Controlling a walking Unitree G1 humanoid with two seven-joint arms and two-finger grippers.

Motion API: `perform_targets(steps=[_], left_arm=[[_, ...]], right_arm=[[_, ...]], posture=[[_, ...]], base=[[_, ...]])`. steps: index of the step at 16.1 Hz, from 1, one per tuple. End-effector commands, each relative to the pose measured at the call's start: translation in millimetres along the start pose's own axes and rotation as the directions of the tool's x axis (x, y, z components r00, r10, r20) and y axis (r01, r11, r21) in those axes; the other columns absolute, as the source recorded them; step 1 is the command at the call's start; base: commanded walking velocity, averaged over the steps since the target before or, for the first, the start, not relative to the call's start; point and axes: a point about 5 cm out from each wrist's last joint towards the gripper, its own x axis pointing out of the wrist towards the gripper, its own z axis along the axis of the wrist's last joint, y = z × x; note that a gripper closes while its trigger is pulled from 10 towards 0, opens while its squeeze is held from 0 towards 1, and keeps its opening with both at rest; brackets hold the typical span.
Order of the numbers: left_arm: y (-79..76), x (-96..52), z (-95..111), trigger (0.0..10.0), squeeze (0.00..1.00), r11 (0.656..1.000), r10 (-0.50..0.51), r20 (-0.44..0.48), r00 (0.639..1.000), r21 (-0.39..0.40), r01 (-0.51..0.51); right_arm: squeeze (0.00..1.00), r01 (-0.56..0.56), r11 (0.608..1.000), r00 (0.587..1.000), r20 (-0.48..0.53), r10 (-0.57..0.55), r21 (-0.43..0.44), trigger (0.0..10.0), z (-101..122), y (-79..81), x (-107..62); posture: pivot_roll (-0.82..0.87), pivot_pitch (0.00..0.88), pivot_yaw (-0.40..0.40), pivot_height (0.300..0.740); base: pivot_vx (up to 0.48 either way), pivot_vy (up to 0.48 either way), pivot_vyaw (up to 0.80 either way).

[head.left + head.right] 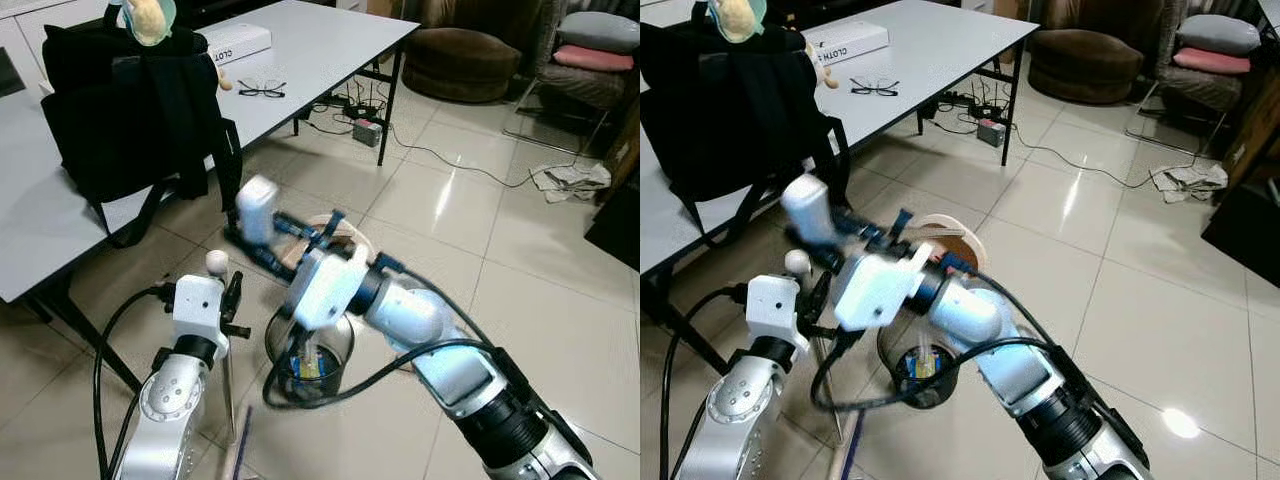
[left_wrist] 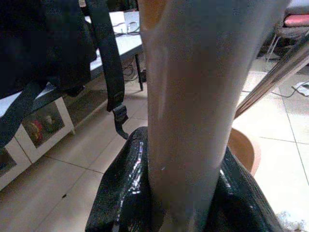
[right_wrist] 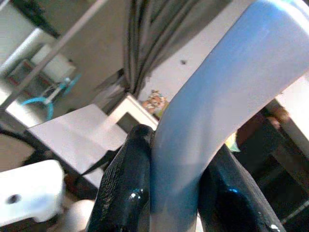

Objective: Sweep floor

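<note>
My left gripper (image 1: 232, 308) is shut on the broom's thin pole (image 1: 228, 385), which stands nearly upright at the lower left with a white knob (image 1: 216, 262) at its top. In the left wrist view the pole (image 2: 186, 121) sits between the black fingers (image 2: 120, 193). My right gripper (image 1: 283, 238) reaches forward over the floor, shut on the pale blue-white dustpan handle (image 1: 258, 208). That handle (image 3: 203, 125) is clamped between the black fingers (image 3: 128, 183) in the right wrist view.
A small round bin (image 1: 310, 360) holding scraps stands under my right forearm. A round tan bowl (image 1: 348, 235) lies just beyond. The white table (image 1: 320, 50) carries a black backpack (image 1: 130, 110), glasses and a box. A power strip (image 1: 366, 130), cables, crumpled paper (image 1: 570, 180) and a brown pouf (image 1: 460, 62) lie farther off.
</note>
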Motion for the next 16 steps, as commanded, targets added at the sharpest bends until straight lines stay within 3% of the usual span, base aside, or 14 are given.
perform_targets(steps=[1, 3, 4, 5, 6, 7, 8, 9, 10, 11, 14, 16], left_arm=[[-1.5, 3.5, 4.2, 10.0, 0.00, 1.000, -0.008, 0.016, 1.000, 0.010, 0.008], [-2.1, 4.2, 4.5, 10.0, 0.00, 1.000, -0.013, 0.017, 1.000, 0.011, 0.013], [-3.5, 5.3, 5.1, 10.0, 0.00, 0.999, -0.039, 0.017, 0.999, 0.015, 0.038], [-4.2, 5.8, 5.2, 10.0, 0.00, 0.998, -0.052, 0.016, 0.999, 0.018, 0.052], [-9.3, 6.4, 4.8, 10.0, 0.00, 0.992, -0.128, 0.005, 0.992, 0.010, 0.128], [-14.1, 6.1, 4.5, 10.0, 0.00, 0.980, -0.200, 0.003, 0.980, 0.002, 0.200], [-21.6, 6.3, 4.2, 10.0, 0.00, 0.950, -0.308, 0.003, 0.951, -0.044, 0.308], [-21.6, 6.3, 4.2, 10.0, 0.00, 0.950, -0.308, 0.003, 0.951, -0.044, 0.308], [-25.8, 7.2, 4.3, 10.0, 0.00, 0.929, -0.364, 0.008, 0.931, -0.070, 0.363], [-27.6, 8.1, 5.7, 10.0, 0.00, 0.923, -0.379, 0.018, 0.925, -0.062, 0.379], [-29.5, 11.9, 9.5, 10.0, 0.00, 0.919, -0.389, 0.047, 0.920, -0.038, 0.391], [-31.4, 13.4, 11.6, 10.0, 0.00, 0.909, -0.409, 0.059, 0.910, -0.054, 0.412]], right_arm=[[0.00, -0.024, 0.996, 0.999, 0.028, 0.026, -0.089, 10.0, 4.8, -3.9, 0.9], [0.00, 0.106, 0.977, 0.991, -0.061, -0.119, -0.184, 10.0, -7.5, -25.4, -5.4], [0.00, 0.337, 0.924, 0.918, -0.154, -0.365, -0.183, 10.0, -19.5, -57.4, -18.0], [0.00, 0.422, 0.889, 0.872, -0.188, -0.452, -0.177, 10.0, -23.7, -68.7, -24.8], [0.00, 0.543, 0.822, 0.761, -0.315, -0.567, -0.169, 10.0, -38.8, -89.0, -45.2], [0.00, 0.585, 0.780, 0.688, -0.375, -0.622, -0.221, 10.0, -46.8, -99.4, -63.5], [0.00, 0.612, 0.738, 0.574, -0.483, -0.661, -0.283, 10.0, -59.7, -104.6, -95.1], [0.00, 0.612, 0.738, 0.574, -0.483, -0.661, -0.283, 10.0, -59.7, -104.6, -95.1], [0.00, 0.639, 0.706, 0.512, -0.517, -0.686, -0.305, 10.0, -62.8, -102.3, -117.0], [0.00, 0.672, 0.673, 0.463, -0.534, -0.707, -0.309, 10.0, -64.4, -99.5, -128.0], [0.00, 0.753, 0.580, 0.342, -0.570, -0.748, -0.310, 10.0, -67.5, -93.0, -144.6], [0.00, 0.758, 0.571, 0.321, -0.583, -0.746, -0.314, 10.0, -67.4, -88.8, -148.8]], posture=[[-0.09, 0.000, 0.022, 0.740], [-0.09, 0.000, 0.020, 0.740], [-0.09, 0.000, 0.019, 0.740], [-0.08, 0.000, 0.016, 0.740], [-0.09, 0.000, 0.017, 0.740], [-0.09, 0.000, 0.021, 0.740], [-0.10, 0.000, 0.023, 0.740], [-0.10, 0.000, 0.023, 0.740], [-0.11, 0.000, 0.030, 0.740], [-0.11, 0.000, 0.030, 0.740], [-0.13, 0.000, 0.040, 0.740], [-0.13, 0.000, 0.045, 0.740]], base=[[0.000, 0.000, 0.00], [0.000, 0.000, 0.00], [0.000, 0.000, 0.00], [0.000, 0.000, 0.00], [0.000, 0.000, 0.00], [0.000, 0.000, 0.00], [0.000, 0.000, 0.00], [0.000, 0.000, 0.00], [0.000, 0.000, -0.80], [0.000, 0.000, -0.80], [0.000, 0.000, -0.80], [0.000, 0.000, -0.80]])
